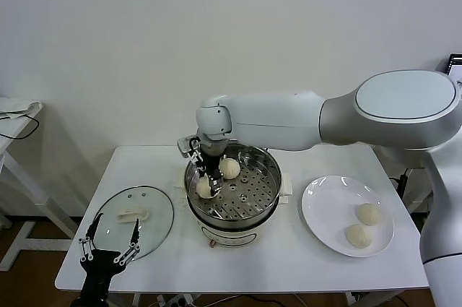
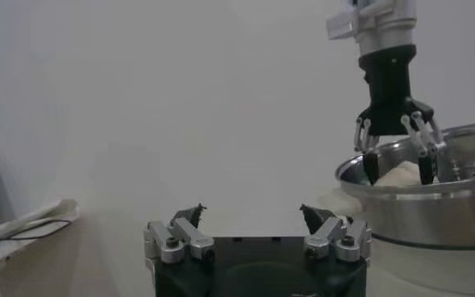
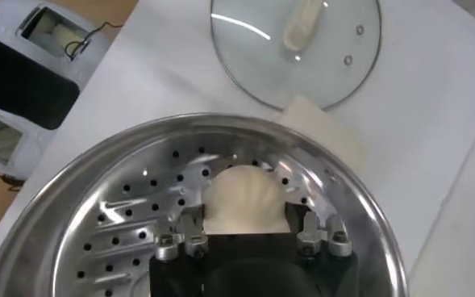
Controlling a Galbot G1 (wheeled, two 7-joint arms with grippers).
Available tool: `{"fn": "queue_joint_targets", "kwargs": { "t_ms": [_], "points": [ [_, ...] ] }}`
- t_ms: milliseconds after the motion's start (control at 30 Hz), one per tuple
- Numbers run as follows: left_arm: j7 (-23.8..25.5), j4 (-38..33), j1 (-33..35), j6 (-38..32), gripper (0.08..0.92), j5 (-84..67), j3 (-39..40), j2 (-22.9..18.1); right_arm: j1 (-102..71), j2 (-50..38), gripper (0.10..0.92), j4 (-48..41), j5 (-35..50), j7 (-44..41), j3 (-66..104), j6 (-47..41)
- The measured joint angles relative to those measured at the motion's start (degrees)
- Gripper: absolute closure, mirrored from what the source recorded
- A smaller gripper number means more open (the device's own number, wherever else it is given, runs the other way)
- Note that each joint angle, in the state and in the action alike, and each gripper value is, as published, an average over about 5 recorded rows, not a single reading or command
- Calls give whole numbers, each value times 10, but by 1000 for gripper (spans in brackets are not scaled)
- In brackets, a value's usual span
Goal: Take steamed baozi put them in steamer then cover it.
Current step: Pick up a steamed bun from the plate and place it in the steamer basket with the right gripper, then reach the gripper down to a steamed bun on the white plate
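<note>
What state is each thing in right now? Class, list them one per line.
Round stainless-steel steamer: uncovered, two buns inside.
Clear glass cover: flat on the table.
Flat white plate: holds two cream-white baozi.
Right gripper: around a bun in the steamer.
Left gripper: open, empty.

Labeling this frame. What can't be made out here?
- Right gripper: whether the jaws still touch the baozi; wrist view shows it between them, contact hidden by the gripper body.
- Steamer base: head view, mostly hidden by the pot.
- Left gripper arm: cut off at the frame edge.
</note>
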Motion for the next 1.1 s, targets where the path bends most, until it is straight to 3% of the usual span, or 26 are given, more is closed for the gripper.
{"fn": "queue_joint_targets", "kwargs": {
  "t_ms": [333,633,1100],
  "points": [
    [0,1,-1,0,177,-1,-2,0,26,-77,203,52,-27,-7,30,14],
    [-1,1,-5,1,177,-1,4,2,64,-246,203,118,-55,-37,43,73],
    [-1,1,5,-2,177,4,6,-1,-4,-485,203,130,-148,-78,47,160]
  ]
}}
